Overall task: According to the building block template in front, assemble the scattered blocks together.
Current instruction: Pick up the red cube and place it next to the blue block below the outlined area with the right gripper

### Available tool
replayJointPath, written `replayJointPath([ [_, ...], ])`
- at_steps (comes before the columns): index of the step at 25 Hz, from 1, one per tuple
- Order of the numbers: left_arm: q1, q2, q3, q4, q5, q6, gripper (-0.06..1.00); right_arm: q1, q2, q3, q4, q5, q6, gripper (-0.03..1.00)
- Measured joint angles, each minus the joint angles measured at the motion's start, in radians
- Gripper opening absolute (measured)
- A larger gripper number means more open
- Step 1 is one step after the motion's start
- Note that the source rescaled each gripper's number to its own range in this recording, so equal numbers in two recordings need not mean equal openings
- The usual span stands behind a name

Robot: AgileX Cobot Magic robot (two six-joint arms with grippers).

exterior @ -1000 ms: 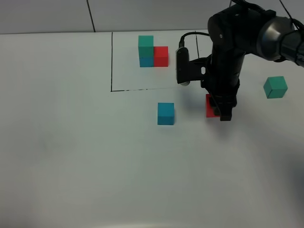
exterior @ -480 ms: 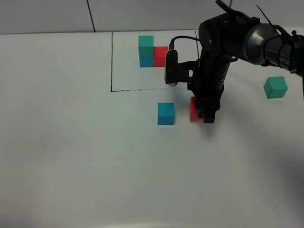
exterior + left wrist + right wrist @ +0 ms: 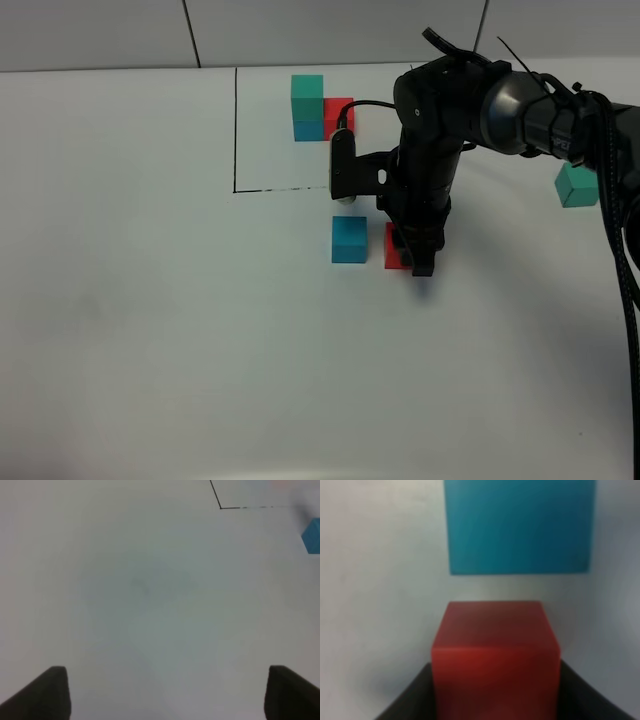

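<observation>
the right wrist view shows the right gripper (image 3: 493, 695) clamped on the red cube (image 3: 495, 645), its face square to the blue cube (image 3: 520, 525) just beside it, seemingly not touching. from above, the green cube (image 3: 577, 186) sits well apart and the template (image 3: 320, 108) stands in its black frame on the white table (image 3: 150, 300). the left gripper (image 3: 160, 695) hangs spread above the table.

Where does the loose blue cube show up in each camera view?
Exterior high: the blue cube sits mid-table, just outside the black line, left of the red cube.
Left wrist: a slice at the picture's edge, near the black line's corner.
Right wrist: close up, straight beyond the red cube.
Landmark: the black line links the first two; the red cube the first and third.
</observation>
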Motion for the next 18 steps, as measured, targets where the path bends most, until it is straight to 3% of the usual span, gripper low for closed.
replayJointPath([
  [18,0.000,0.000,0.001,0.000,0.000,0.000,0.76,0.018,0.007,0.000,0.000,-0.061,0.014,0.01],
])
